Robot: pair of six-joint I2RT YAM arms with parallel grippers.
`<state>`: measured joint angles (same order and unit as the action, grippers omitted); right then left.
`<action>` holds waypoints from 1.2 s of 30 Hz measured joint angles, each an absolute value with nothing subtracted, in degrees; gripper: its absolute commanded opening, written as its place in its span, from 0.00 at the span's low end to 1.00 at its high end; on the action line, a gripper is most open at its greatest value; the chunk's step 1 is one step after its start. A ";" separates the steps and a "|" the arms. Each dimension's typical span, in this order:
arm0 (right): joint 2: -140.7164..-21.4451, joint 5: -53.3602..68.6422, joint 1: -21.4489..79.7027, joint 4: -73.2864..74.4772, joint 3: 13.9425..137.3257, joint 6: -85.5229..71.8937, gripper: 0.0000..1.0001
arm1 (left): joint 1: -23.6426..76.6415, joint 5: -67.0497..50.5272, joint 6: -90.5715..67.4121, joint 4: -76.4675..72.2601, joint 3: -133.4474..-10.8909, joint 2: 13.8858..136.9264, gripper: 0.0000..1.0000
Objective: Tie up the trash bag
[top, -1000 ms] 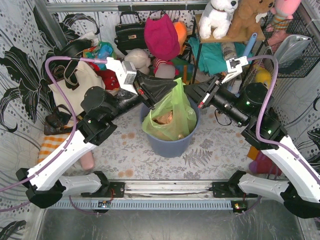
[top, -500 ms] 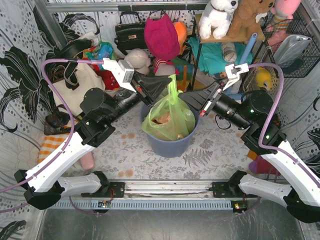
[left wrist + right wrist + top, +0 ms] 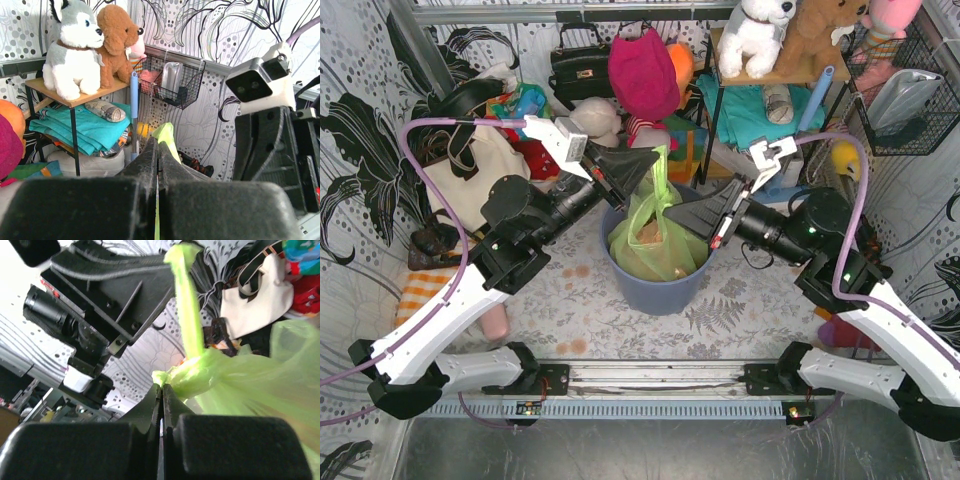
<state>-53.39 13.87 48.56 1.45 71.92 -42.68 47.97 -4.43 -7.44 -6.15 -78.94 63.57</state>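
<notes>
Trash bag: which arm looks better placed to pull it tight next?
Probably left: the left fingers pinch the stretched tail of the trash bag, free to pull; the right fingers pin its bunched neck.

Two pincers, left pincer (image 3: 658, 160), right pincer (image 3: 672, 215); one trash bag (image 3: 662, 248); one bin (image 3: 655, 292); one wire basket (image 3: 928, 128).

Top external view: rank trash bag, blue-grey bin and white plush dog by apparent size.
Largest, too alike to split: blue-grey bin and trash bag; the bag hides much of the bin.
Smallest: white plush dog, partly cropped.
</notes>
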 measured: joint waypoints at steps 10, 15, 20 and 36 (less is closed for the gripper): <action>-56.95 0.23 62.00 6.68 72.31 -42.19 0.00 | 47.97 -4.47 -7.46 -5.96 -78.94 64.05 0.00; -58.35 -8.47 64.45 11.25 73.45 -42.19 0.00 | 47.97 -4.49 -7.46 -5.96 -78.96 64.12 0.00; -59.70 -16.16 66.28 14.85 75.66 -42.19 0.00 | 47.97 -4.69 -7.46 -5.96 -78.96 64.12 0.00; -65.52 -35.94 72.49 21.50 79.83 -42.89 0.00 | 47.97 -12.56 -7.49 -5.69 -78.96 64.12 0.00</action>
